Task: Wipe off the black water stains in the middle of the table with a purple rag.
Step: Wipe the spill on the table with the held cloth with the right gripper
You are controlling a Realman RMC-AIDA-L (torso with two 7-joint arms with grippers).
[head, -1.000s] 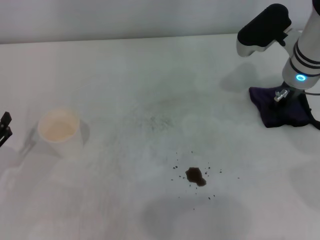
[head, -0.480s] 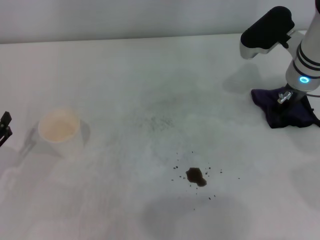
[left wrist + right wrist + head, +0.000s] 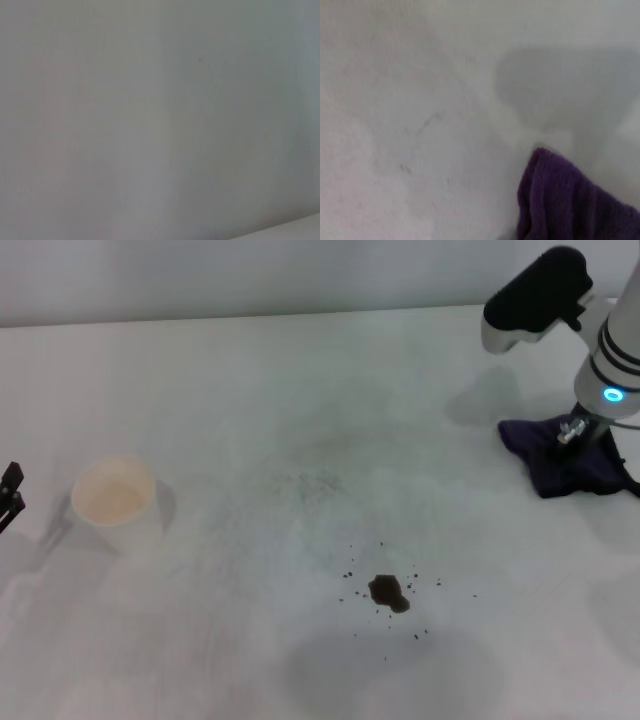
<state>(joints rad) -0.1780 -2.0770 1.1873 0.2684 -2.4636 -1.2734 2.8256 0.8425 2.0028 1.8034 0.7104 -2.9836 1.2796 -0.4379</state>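
The black water stains [image 3: 388,591] are a small dark blot ringed by tiny specks on the white table [image 3: 250,390], near the front middle. The purple rag [image 3: 560,465] lies crumpled at the table's right side. My right gripper [image 3: 578,435] is down on top of the rag, and the wrist hides where it meets the cloth. The right wrist view shows a corner of the rag [image 3: 565,200] on the white tabletop [image 3: 410,125]. My left gripper [image 3: 10,495] is parked at the left edge, only partly in view. The left wrist view shows only a plain grey surface.
A white paper cup [image 3: 113,502] stands on the left side of the table. Faint grey scuffs [image 3: 310,483] mark the middle of the table. The table's far edge [image 3: 250,318] runs along the back.
My right arm has hardly moved over the rag, and the rag has stayed in place. The left arm has not moved.
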